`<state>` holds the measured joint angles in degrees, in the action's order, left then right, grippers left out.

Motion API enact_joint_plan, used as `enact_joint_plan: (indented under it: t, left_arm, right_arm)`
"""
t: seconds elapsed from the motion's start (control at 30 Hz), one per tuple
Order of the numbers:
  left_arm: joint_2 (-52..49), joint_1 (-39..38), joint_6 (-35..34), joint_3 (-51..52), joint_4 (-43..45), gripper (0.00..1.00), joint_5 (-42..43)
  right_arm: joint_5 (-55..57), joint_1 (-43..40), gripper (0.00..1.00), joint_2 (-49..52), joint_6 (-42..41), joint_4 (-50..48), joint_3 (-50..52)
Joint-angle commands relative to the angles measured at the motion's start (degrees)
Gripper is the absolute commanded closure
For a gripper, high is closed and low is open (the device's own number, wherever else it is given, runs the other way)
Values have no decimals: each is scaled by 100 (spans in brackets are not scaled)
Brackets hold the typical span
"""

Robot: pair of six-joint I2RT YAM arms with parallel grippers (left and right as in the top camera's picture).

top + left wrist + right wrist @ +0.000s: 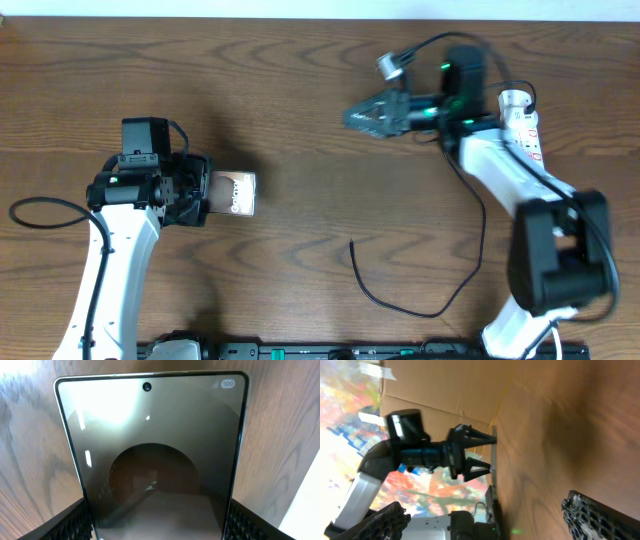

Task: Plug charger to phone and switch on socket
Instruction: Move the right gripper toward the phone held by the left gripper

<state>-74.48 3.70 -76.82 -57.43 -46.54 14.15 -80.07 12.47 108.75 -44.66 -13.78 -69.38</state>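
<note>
Left pincer gripped the phone at the worktop's left side while the right pincer hung wide open and empty, so plugging hadn't started, guess it next needed to take the phone from the left pincer.

The left arm rises from the near edge in one white link and bends at the wrist, so that the left pincer points mostly down. Its ribbed fingers press against the two long edges of the phone, one on each side.

The right arm folds at a dark elbow near the right edge. From there its white forearm runs up and inward to the wrist. The right pincer points toward the left arm. Its jaws stand wide apart and grip nothing, and each finger sits at an outer corner of the wrist view.
</note>
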Motion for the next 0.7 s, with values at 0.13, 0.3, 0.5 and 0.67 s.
enact_joint_plan:
  t: [0.13,0.3,0.5,0.67]
  left_arm:
    - [31,-120,-1062,-192,-79,93,208]
    - [31,-382,-1681,-192,-79,93,186]
    - [31,-555,-2186,-192,-98,93,170]
    - [31,-675,-2428,-192,-101,93,195]
  right_arm:
    - [247,887,1,380,-538,-608,-144]
    - [780,1447,1,411,-168,-621,-144]
    - [968,1744,1,411,-55,-616,-144]
    - [1012,1869,1,411,76,-608,-142]
